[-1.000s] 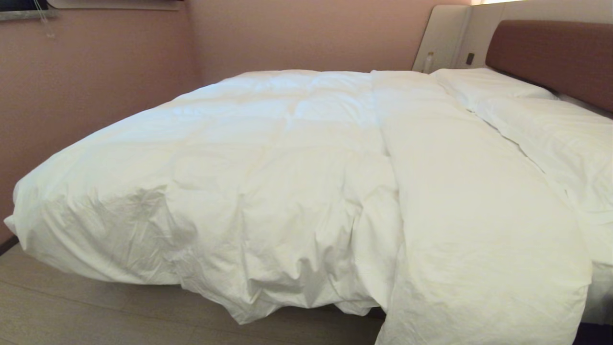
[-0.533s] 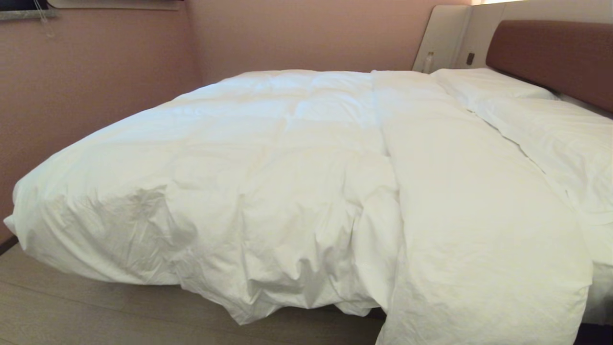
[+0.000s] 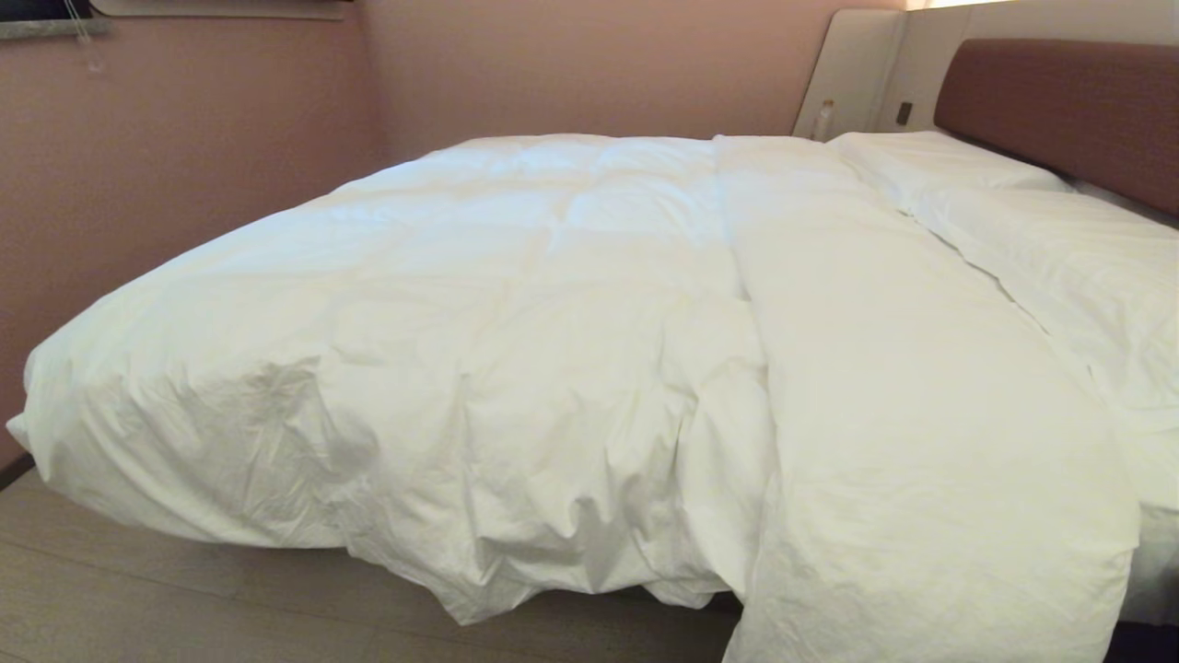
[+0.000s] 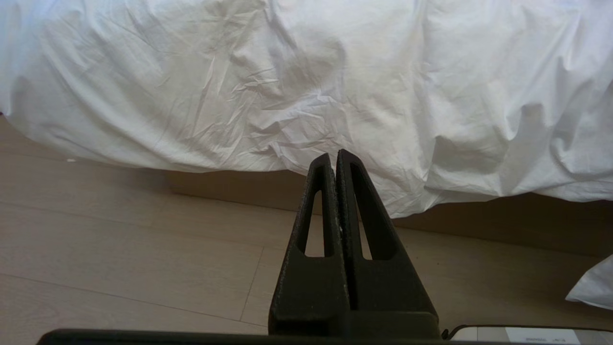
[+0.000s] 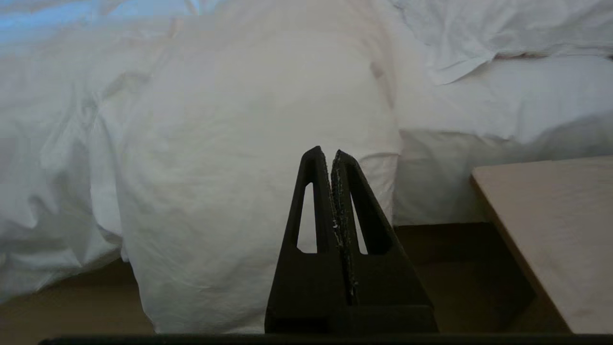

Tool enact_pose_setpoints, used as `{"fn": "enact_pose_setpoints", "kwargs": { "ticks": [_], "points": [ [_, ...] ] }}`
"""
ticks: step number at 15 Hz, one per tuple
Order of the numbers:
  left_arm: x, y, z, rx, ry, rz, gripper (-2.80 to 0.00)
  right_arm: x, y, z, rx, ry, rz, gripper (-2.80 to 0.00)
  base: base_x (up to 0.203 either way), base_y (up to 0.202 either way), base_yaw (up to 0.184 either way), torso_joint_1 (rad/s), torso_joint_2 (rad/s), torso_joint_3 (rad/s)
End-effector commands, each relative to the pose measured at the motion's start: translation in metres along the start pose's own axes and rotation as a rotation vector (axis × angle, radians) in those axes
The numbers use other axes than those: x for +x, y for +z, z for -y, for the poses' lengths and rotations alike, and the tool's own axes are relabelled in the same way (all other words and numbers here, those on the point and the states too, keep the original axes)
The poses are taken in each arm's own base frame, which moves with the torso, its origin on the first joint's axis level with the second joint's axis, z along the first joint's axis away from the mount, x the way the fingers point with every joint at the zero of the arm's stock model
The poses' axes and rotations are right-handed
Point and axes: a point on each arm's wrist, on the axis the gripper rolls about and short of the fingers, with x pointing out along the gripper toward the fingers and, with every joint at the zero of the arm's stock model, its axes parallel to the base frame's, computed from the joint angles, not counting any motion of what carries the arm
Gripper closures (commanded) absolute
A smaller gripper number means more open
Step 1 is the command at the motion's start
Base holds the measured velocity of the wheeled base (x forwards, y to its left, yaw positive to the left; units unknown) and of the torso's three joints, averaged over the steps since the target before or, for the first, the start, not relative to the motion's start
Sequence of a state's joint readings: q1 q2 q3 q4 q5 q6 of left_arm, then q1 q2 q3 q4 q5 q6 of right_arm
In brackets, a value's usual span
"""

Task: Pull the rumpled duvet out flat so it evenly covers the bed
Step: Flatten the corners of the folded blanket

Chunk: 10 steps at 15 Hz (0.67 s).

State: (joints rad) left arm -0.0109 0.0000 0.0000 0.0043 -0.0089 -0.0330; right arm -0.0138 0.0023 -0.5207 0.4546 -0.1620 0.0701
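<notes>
The puffy white duvet [image 3: 553, 313] lies spread over the bed [image 3: 1059, 101], with its near edge hanging crumpled toward the floor and a folded band running along its right part [image 3: 903, 387]. Neither gripper shows in the head view. In the left wrist view my left gripper [image 4: 333, 155] is shut and empty, low above the floor just short of the duvet's hanging edge [image 4: 306, 96]. In the right wrist view my right gripper [image 5: 325, 153] is shut and empty, facing the duvet's draped corner [image 5: 230, 158] without holding it.
White pillows [image 3: 1041, 221] lie by the brown headboard [image 3: 1068, 110]. Pink walls [image 3: 175, 175] close in the bed's far and left sides. Wood-look floor [image 3: 166, 599] runs before the bed. A light wooden surface [image 5: 555, 225] stands close beside the right gripper.
The head view shows the duvet and the bed unmoved. No arm enters that view.
</notes>
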Motion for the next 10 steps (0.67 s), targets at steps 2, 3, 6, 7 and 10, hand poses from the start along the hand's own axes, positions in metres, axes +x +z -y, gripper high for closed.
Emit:
{"fn": "enact_pose_setpoints", "kwargs": {
  "ticks": [2, 3, 6, 7, 10],
  "points": [
    [0.000, 0.000, 0.000, -0.001, 0.000, 0.000, 0.00, 0.022, -0.014, -0.004, -0.037, 0.085, 0.097, 0.00, 0.000, 0.000, 0.000, 0.000, 0.00, 0.000],
    [0.000, 0.000, 0.000, -0.001, 0.000, 0.000, 0.00, 0.031, -0.026, -0.005, -0.067, 0.100, 0.093, 0.00, 0.000, 0.000, 0.000, 0.000, 0.00, 0.000],
    [0.000, 0.000, 0.000, -0.001, 0.000, 0.000, 0.00, 0.046, -0.052, -0.007, -0.132, 0.130, 0.093, 0.00, 0.000, 0.000, 0.000, 0.000, 0.00, 0.000],
    [0.000, 0.000, 0.000, -0.001, 0.000, 0.000, 0.00, 0.048, -0.058, -0.007, -0.140, 0.144, 0.087, 0.00, 0.000, 0.000, 0.000, 0.000, 0.00, 0.000],
    [0.000, 0.000, 0.000, -0.001, 0.000, 0.000, 0.00, 0.051, -0.069, -0.007, -0.145, 0.165, 0.056, 0.00, 0.000, 0.000, 0.000, 0.000, 0.00, 0.000]
  ]
}}
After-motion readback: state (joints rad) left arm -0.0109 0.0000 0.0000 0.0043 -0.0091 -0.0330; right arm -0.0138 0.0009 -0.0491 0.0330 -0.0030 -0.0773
